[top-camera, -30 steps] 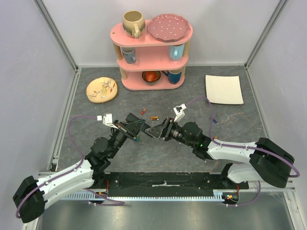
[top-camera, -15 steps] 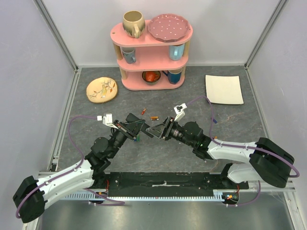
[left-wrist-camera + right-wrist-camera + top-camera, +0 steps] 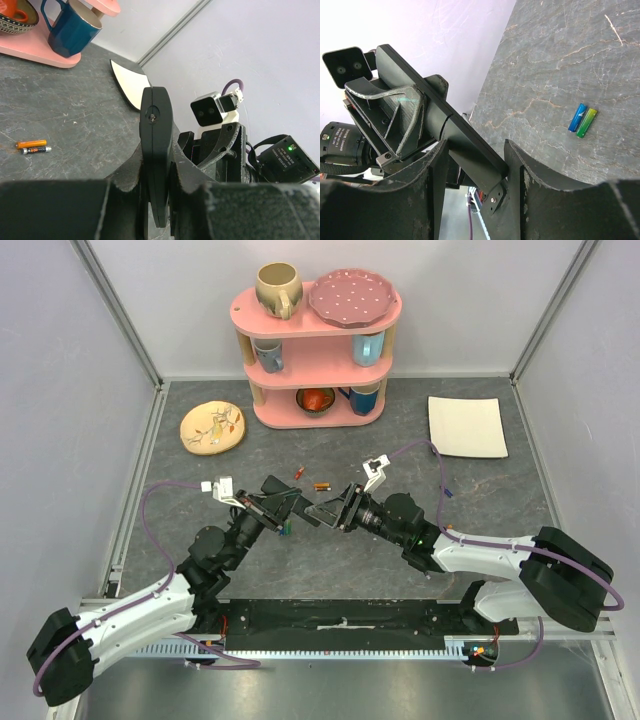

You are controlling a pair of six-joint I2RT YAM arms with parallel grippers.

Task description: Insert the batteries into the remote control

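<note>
**Remote control.** The remote control (image 3: 155,125) is held off the table (image 3: 400,440) at the centre of the top view, between the two arms. In the left wrist view it appears edge-on and upright in the middle of the frame. In the right wrist view it runs as a flat black bar from upper left to lower centre.

**Left gripper.** The left gripper (image 3: 156,166) has its fingers closed against the two flat faces of the remote control, clamping one end. No gap shows on either side.

**Right gripper.** The right gripper (image 3: 475,156) has its fingers partly spread, one on each long edge at the other end of the remote control. Both appear to touch it. In the top view the two grippers face each other tip to tip, just below the centre of the frame.

**Batteries.**
- An orange battery (image 3: 31,144) and a dark battery with a grey end (image 3: 36,150) lie touching, side by side, on the table at the left edge of the left wrist view.
- A blue battery (image 3: 578,117) and a green battery (image 3: 586,122) lie side by side and touching on the table at the right of the right wrist view.
- In the top view a red battery (image 3: 297,473) lies alone, just above the grippers.

**Surroundings.**
- A pink shelf (image 3: 315,350) with mugs and dishes stands at the top centre of the top view.
- A round patterned plate (image 3: 212,426) lies to its lower left.
- A square white plate (image 3: 467,426) lies at the upper right.
</note>
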